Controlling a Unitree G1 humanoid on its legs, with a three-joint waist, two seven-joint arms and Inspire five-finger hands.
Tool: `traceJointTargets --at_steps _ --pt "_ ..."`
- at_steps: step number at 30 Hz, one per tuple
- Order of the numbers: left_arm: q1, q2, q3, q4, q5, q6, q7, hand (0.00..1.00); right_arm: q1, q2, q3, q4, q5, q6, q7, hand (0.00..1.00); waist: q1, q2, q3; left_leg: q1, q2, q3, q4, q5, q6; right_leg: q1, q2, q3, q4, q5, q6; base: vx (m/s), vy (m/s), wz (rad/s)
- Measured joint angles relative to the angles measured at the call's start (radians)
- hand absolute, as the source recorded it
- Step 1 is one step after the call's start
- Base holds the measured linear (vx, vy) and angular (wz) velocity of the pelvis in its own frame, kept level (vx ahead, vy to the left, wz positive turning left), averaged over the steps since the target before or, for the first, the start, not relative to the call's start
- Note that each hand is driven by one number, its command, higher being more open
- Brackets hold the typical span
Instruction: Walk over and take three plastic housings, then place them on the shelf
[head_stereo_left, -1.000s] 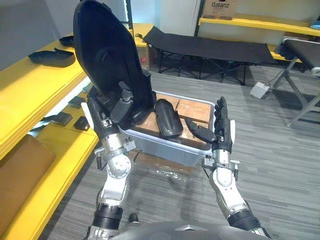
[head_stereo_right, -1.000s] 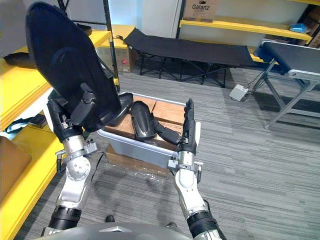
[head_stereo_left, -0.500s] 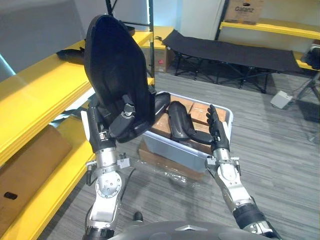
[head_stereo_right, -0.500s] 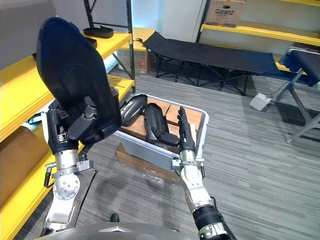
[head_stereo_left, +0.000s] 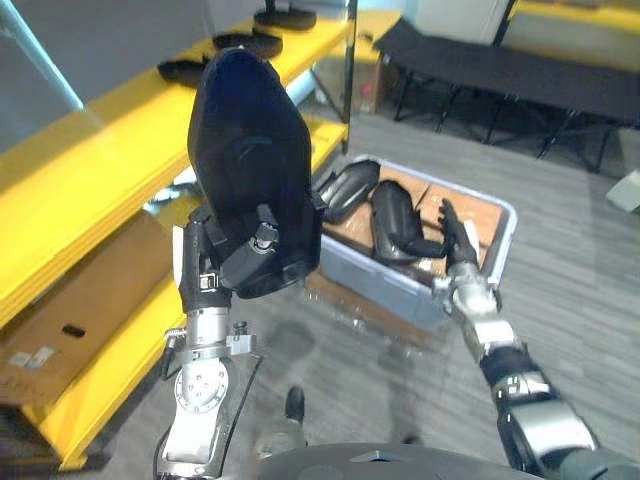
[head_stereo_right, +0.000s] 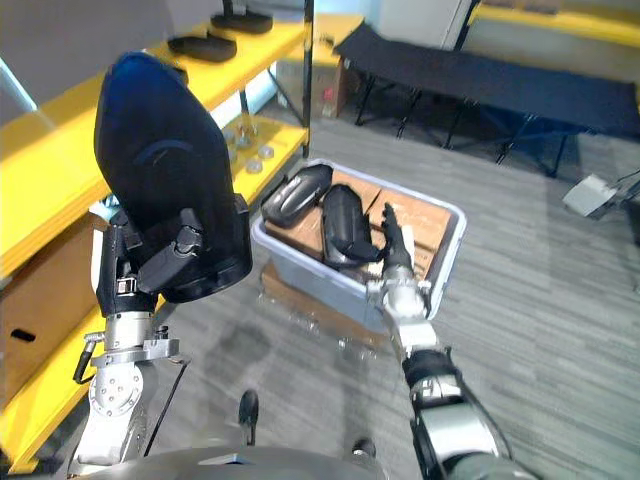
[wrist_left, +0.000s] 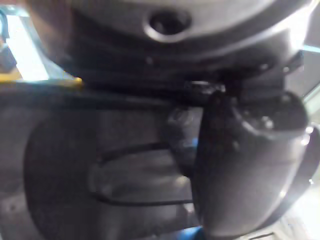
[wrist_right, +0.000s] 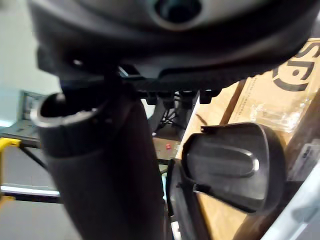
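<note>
The left robot hand (head_stereo_left: 243, 265) is still clamping thumb and fingers on the lower end of the large black plastic housing (head_stereo_left: 245, 150), holding it upright beside the yellow shelf (head_stereo_left: 90, 150). The whole view has shifted since the earlier frames, so the shelf is taking up more of the left side. The grip itself is unchanged. The right robot hand (head_stereo_left: 460, 262), fingers straight and holding nothing, is reaching farther out than before, at the near rim of the grey bin (head_stereo_right: 318, 286). It is just beside two smaller housings (head_stereo_left: 395, 220) lying on cardboard boxes (head_stereo_left: 465, 205) inside.
</note>
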Motion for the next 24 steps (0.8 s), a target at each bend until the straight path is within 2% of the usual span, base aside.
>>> traceJointTargets --at_steps 1,3,6,8,12,14,18,21,22,24 --pt "-0.017 0.006 0.0 0.008 0.0 0.0 0.002 0.0 -0.03 -0.016 -0.008 0.026 0.001 0.003 -0.001 1.0 0.005 0.001 0.019 -0.015 0.002 -0.007 0.0 0.009 -0.004 -0.015 0.001 -0.003 0.008 0.0 -0.001 -0.09 -0.015 0.16" --pt "-0.064 0.025 0.002 0.043 -0.002 -0.001 0.019 0.0 -0.12 -0.067 -0.017 0.092 0.007 0.011 -0.005 1.0 0.03 -0.003 0.093 -0.047 0.01 -0.022 0.001 0.029 0.003 -0.046 0.001 -0.009 0.032 0.002 -0.005 -0.08 -0.037 0.17" --pt "-0.072 0.04 0.003 0.082 -0.017 -0.001 0.035 0.0 -0.208 -0.113 -0.017 0.131 0.017 0.015 -0.015 1.0 0.048 -0.009 0.165 -0.081 0.007 -0.031 0.001 0.046 0.007 -0.088 -0.009 -0.008 0.062 0.001 -0.009 -0.01 -0.025 0.1" --pt "-0.071 0.045 0.002 0.104 -0.028 -0.001 0.052 0.0 -0.285 -0.15 -0.016 0.167 0.034 0.014 -0.034 1.0 0.056 -0.005 0.226 -0.097 -0.005 -0.032 0.02 0.05 0.016 -0.1 -0.026 -0.006 0.08 -0.003 -0.007 0.02 -0.009 0.06" --pt "-0.082 0.065 -0.01 0.108 -0.031 -0.001 0.087 0.0 -0.372 -0.176 -0.015 0.231 0.033 0.016 -0.101 1.0 0.063 0.007 0.256 -0.126 -0.014 -0.03 0.036 0.043 0.023 -0.132 -0.041 0.003 0.104 -0.01 -0.003 0.0 0.0 0.01" --pt "-0.107 0.072 -0.039 0.121 -0.034 -0.002 0.103 0.0 -0.384 -0.203 -0.013 0.255 0.033 0.025 -0.138 1.0 0.079 0.019 0.264 -0.138 -0.015 -0.03 0.06 0.028 0.025 -0.14 -0.047 0.007 0.119 -0.019 -0.004 -0.05 -0.027 -0.04" --pt "-0.128 0.072 -0.103 0.159 -0.033 -0.009 0.122 0.0 -0.416 -0.239 -0.013 0.281 0.033 0.068 -0.203 1.0 0.082 0.042 0.278 -0.16 -0.015 -0.026 0.083 0.016 0.027 -0.172 -0.056 0.025 0.15 -0.027 -0.008 -0.06 -0.04 -0.1" --pt "-0.139 0.072 -0.129 0.183 -0.033 -0.007 0.135 0.0 -0.432 -0.247 -0.016 0.318 0.033 0.115 -0.216 1.0 0.078 0.053 0.286 -0.161 -0.013 -0.021 0.083 0.015 0.026 -0.186 -0.06 0.033 0.169 -0.035 -0.01 -0.05 -0.051 -0.06" --pt "-0.139 0.072 -0.141 0.185 -0.033 -0.007 0.141 0.0 -0.432 -0.247 -0.017 0.345 0.033 0.138 -0.213 0.0 0.079 0.053 0.287 -0.161 -0.013 -0.02 0.083 0.015 0.026 -0.193 -0.063 0.037 0.184 -0.044 -0.01 -0.03 -0.058 -0.03" --pt "-0.141 0.072 -0.155 0.185 -0.034 -0.007 0.15 0.0 -0.433 -0.248 -0.025 0.373 0.029 0.149 -0.212 0.0 0.079 0.056 0.288 -0.161 -0.014 -0.02 0.083 0.017 0.027 -0.205 -0.072 0.039 0.212 -0.058 -0.011 -0.01 -0.058 0.0"
